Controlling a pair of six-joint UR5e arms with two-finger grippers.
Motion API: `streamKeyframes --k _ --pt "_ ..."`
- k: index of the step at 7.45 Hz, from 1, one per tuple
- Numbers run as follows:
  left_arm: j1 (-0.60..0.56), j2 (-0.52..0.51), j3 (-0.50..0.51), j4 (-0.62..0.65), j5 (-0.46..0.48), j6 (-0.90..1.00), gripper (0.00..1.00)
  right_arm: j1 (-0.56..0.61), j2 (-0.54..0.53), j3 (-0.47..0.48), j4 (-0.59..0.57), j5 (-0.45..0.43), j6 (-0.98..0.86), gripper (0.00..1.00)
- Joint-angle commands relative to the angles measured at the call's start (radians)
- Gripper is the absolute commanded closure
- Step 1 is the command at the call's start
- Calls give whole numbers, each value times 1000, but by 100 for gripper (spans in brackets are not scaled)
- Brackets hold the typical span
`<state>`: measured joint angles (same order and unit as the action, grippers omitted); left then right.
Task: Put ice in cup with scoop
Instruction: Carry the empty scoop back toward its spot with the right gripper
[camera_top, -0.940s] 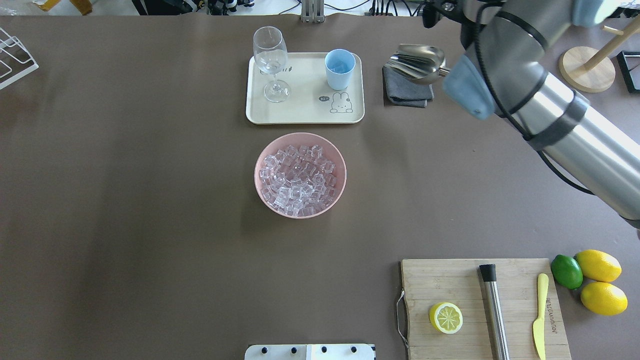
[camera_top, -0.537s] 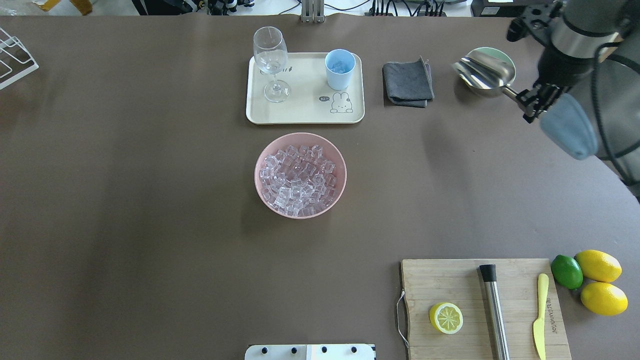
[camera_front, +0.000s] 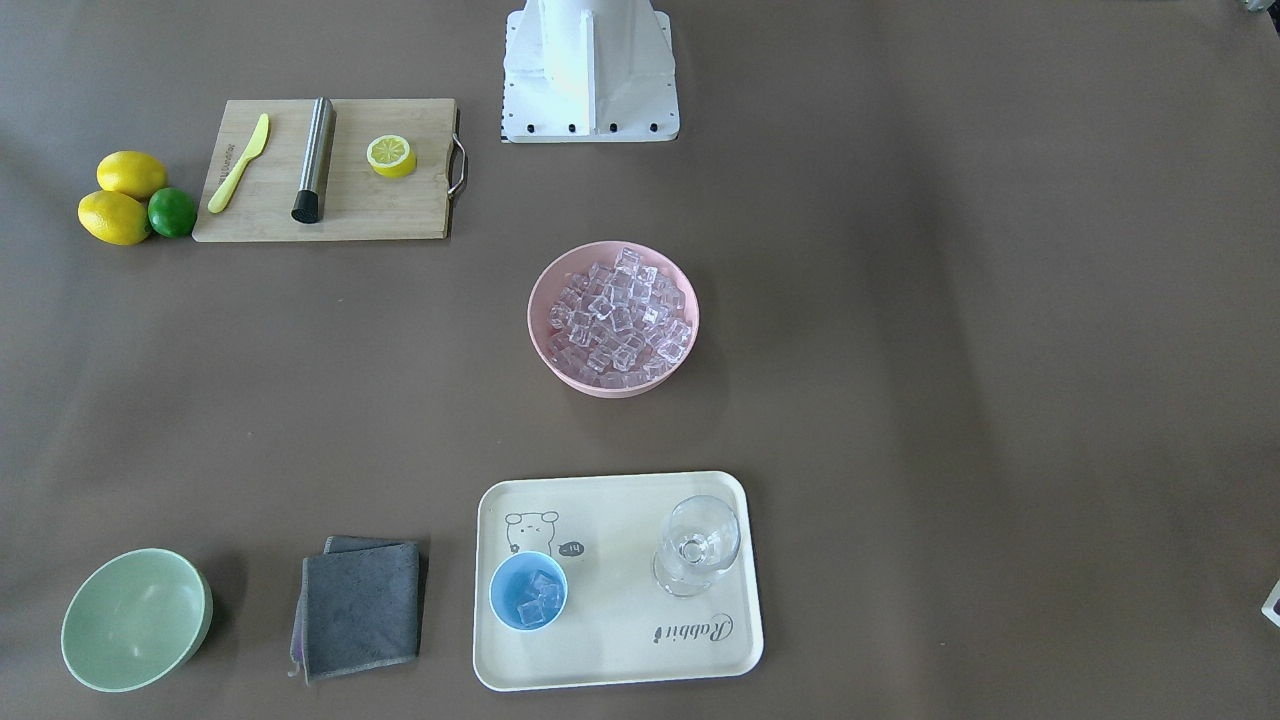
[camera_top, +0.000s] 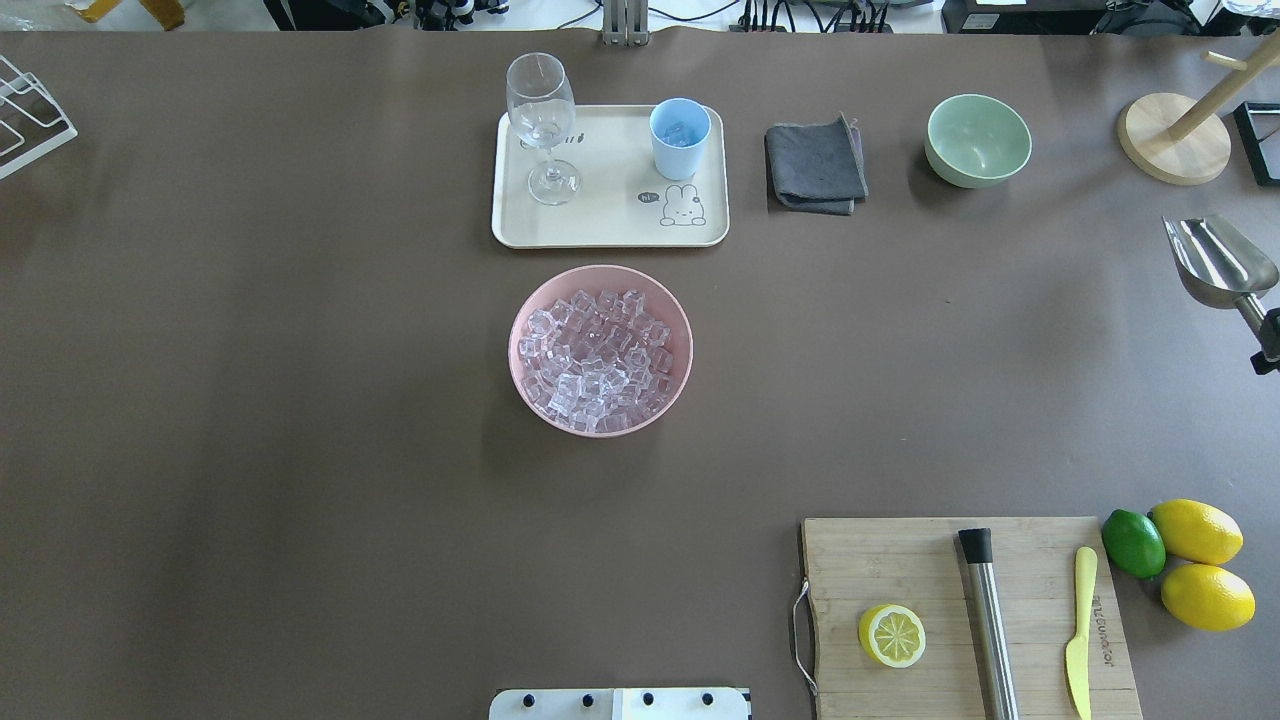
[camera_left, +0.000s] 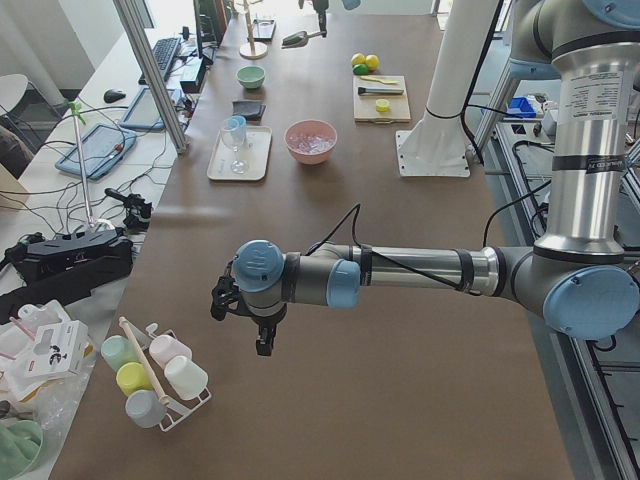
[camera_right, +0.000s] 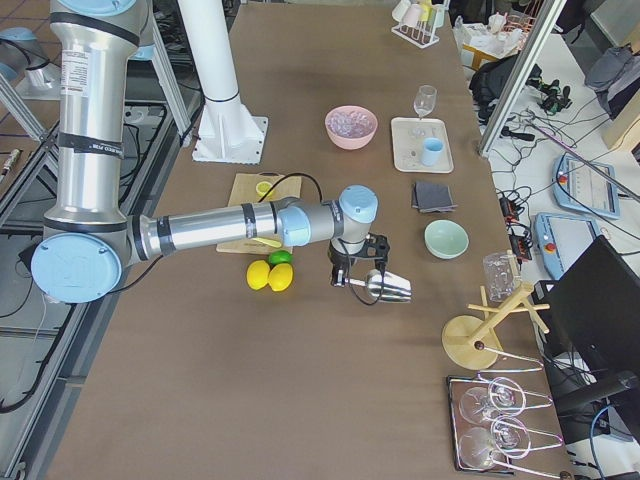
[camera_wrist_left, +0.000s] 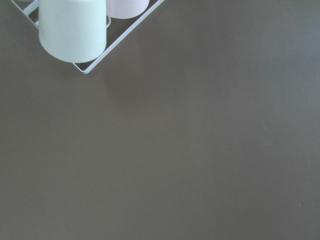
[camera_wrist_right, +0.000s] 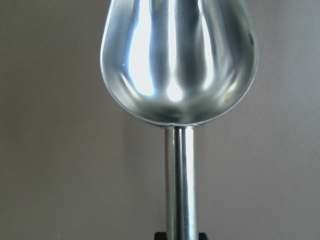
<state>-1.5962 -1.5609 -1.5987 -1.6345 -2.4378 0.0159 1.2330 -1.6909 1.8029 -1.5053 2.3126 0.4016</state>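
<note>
The scoop (camera_wrist_right: 177, 60) is mirror-polished metal, the ice (camera_top: 598, 360) glassy, the tabletop (camera_top: 300, 450) matt, the board (camera_top: 900, 560) wood

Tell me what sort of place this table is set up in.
Most likely a robotics lab staged as a drinks bar: a robot arm holds the scoop, cables crowd the side bench, and a pink bowl of ice sits mid-table.

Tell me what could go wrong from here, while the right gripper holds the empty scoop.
1. The right gripper holds the scoop only by its thin handle, so it could twist or slip.
2. The wooden stand and the green bowl are near, and a swing may hit them.
3. If more ice is added, the cup looks narrower than the scoop, so cubes may spill onto the tray.
</note>
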Motion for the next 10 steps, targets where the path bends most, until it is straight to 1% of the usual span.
streamKeyframes --k 1,10 --pt "5 1 5 -4 0 7 1 2 -38 -47 105 5 6 100" --pt "7 1 5 -4 -1 7 1 -21 -30 -99 108 7 -13 100"
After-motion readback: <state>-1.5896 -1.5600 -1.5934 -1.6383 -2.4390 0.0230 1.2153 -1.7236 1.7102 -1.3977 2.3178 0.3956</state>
